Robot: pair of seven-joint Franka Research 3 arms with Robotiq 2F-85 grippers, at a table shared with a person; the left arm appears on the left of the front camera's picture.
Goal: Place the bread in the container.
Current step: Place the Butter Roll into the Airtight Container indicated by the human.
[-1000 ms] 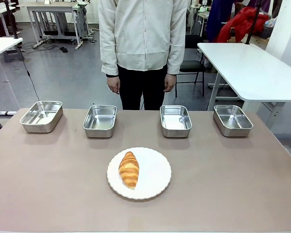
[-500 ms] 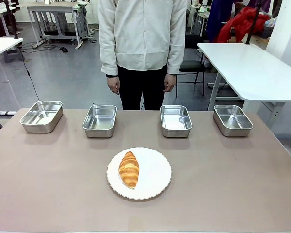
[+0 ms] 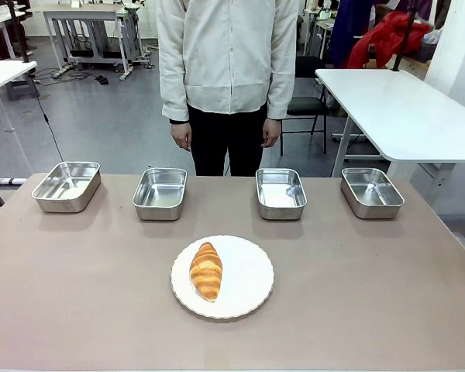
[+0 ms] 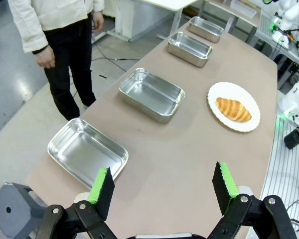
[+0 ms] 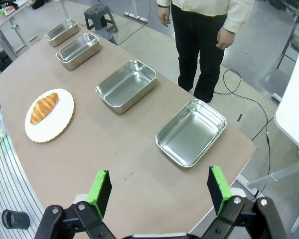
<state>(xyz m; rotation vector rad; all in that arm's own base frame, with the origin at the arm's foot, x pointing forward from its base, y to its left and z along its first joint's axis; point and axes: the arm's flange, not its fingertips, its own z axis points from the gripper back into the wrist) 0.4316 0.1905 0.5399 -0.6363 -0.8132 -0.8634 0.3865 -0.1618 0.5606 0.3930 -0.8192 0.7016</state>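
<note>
Front view: bread [image 3: 206, 270] flat on white plate [image 3: 248, 277] mid-table, short of four empty containers [image 3: 159, 211] lined along far edge. Left gripper [image 4: 162, 168] & right gripper [image 5: 158, 171] spread wide, holding nothing, prob. poised high for pickup.

Workshop room: glossy grey floor [image 3: 101, 124], black cable [image 3: 51, 128] trailing across it; matte taupe tabletop [image 3: 387, 294] in foreground; white table [image 3: 403, 108] at right, black chair [image 3: 306, 105] just beside it; second white table's corner [image 3: 4, 74] at left; metal-legged workbench [image 3: 85, 31] at back; red cloth [image 3: 384, 35] heaped far right.
</note>
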